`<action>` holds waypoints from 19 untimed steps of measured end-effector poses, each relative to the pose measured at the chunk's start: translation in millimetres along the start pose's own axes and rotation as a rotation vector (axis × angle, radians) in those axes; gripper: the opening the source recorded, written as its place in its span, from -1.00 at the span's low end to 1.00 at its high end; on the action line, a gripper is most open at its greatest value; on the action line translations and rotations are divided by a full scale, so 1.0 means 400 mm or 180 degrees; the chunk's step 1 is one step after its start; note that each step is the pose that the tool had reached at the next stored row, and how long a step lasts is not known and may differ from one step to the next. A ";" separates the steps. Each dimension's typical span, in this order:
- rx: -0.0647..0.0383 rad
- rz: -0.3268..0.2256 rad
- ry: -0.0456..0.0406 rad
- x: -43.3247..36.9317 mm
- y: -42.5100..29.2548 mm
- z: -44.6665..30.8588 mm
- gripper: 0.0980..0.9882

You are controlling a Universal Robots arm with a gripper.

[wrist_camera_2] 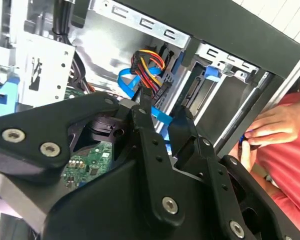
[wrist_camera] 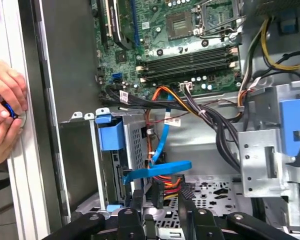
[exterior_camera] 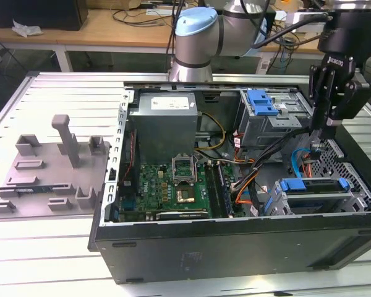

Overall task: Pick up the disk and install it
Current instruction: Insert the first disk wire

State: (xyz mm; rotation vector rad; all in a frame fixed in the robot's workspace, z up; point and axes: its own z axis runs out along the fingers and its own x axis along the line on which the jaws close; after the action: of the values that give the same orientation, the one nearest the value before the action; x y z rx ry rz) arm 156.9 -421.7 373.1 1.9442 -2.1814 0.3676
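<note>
Disk [exterior_camera: 318, 185] seated in drive cage [exterior_camera: 279, 207], blue cable [exterior_camera: 295, 162] beside

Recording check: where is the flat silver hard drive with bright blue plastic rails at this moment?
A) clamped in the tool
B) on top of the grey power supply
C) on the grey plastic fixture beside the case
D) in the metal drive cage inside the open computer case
D: in the exterior view the flat silver hard drive with bright blue plastic rails lies in the metal drive cage, inside the open computer case, toward the exterior view's right.
</note>
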 end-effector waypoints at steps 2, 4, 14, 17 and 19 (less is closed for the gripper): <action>0.0005 -0.0001 0.0052 -0.001 0.000 0.003 -0.30; 0.0010 -0.0001 0.0107 -0.004 0.000 0.005 -0.30; 0.0019 0.0009 0.0290 -0.046 0.005 0.034 -0.30; 0.0019 0.0011 0.0301 -0.047 0.004 0.039 -0.30; 0.0019 0.0015 0.0311 -0.048 0.003 0.042 -0.30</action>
State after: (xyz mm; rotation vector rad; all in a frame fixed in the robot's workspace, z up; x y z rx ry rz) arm 158.5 -408.8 351.3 1.8830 -2.1265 0.4603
